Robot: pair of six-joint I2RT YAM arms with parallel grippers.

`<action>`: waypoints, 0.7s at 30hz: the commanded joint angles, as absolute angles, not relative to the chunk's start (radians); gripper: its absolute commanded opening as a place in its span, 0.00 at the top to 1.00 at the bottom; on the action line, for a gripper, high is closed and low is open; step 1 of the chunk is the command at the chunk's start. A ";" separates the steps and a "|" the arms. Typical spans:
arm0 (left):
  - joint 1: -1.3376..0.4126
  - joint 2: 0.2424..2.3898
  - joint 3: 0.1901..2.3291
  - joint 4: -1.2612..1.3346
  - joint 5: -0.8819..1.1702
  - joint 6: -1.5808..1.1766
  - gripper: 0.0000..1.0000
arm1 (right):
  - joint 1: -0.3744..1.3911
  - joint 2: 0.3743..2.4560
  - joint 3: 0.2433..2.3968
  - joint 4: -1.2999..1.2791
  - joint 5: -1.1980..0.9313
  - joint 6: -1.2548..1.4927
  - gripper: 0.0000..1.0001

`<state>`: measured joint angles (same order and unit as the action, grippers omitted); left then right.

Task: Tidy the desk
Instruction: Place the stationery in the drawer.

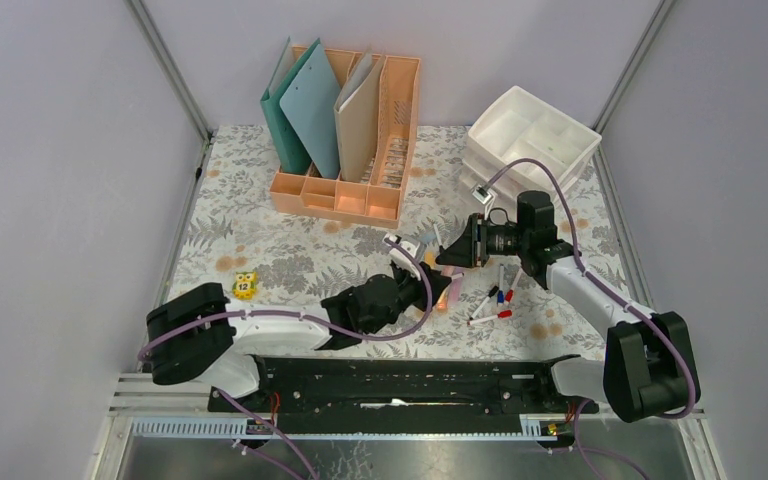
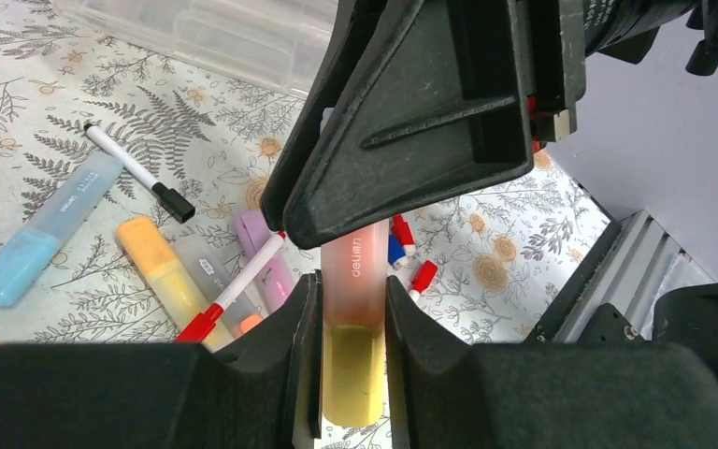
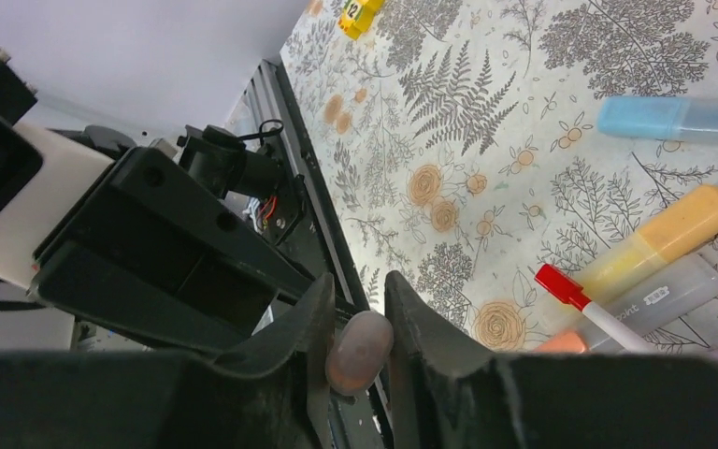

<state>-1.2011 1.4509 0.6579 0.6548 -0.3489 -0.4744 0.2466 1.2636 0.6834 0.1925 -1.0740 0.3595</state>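
Left gripper (image 2: pixel 353 285) was nearly closed on the orange highlighter (image 2: pixel 355 262) body. Right gripper (image 3: pixel 358 285) pinched its body end, above the desk (image 1: pixel 290 250) right of centre.

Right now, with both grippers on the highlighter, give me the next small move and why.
Probably open the left gripper: the right gripper also clamps the highlighter, so this looks like a handover.
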 commanded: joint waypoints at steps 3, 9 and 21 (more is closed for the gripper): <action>-1.218 1.416 0.697 0.644 -0.372 -0.435 0.66 | 0.250 1.246 0.741 0.143 -1.026 0.279 1.00; -1.217 1.297 0.571 0.711 -0.301 -0.357 0.15 | 0.248 1.187 0.815 -0.060 -0.922 0.068 1.00; -1.179 1.197 0.499 0.435 -0.406 -0.350 0.01 | 0.240 0.971 0.942 -0.277 -0.415 -0.351 1.00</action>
<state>-1.1999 1.2011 0.4995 0.5358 -0.3645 -0.3481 0.2440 1.0061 0.8665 -0.2226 -0.6487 -0.1963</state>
